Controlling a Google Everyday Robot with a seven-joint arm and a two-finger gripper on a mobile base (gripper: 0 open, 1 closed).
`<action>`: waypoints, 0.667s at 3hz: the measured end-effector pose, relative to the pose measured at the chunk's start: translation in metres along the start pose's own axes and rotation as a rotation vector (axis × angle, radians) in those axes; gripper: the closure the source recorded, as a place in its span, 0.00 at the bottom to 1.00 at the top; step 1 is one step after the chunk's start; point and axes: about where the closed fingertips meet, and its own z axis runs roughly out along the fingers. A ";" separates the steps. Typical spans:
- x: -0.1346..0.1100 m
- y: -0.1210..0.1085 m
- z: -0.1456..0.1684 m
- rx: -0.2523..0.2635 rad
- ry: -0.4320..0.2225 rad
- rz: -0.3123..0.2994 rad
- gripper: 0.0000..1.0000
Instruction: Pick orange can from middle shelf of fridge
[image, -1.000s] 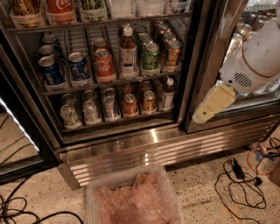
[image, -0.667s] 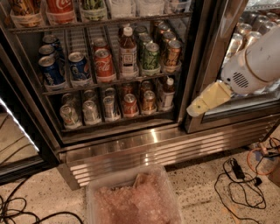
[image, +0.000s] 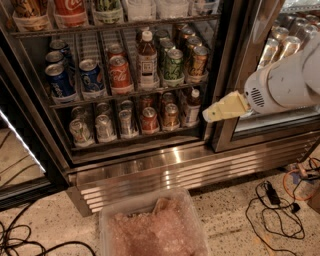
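Steel-based fridge (image: 150, 172), with the gripper (image: 220, 111) at its right door post.
Middle shelf (image: 100, 97) holds lanes of cans. The gripper hangs just below its level, clear of the cans; whether it is spread or pressed together cannot be told. The orange can (image: 197, 61) stands upright at the front of the rightmost lane, beside a green can (image: 173, 64).

The gripper (image: 210, 115) hangs outside the fridge (image: 150, 167), in front of its right door post (image: 222, 65). The orange can (image: 197, 62) stands at the right front edge of the middle shelf (image: 125, 93), with open air before it. A green can (image: 173, 65) crowds its left side.
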 end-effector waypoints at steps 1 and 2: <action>-0.012 -0.015 0.000 0.058 -0.059 0.044 0.00; -0.012 -0.015 0.000 0.058 -0.059 0.044 0.00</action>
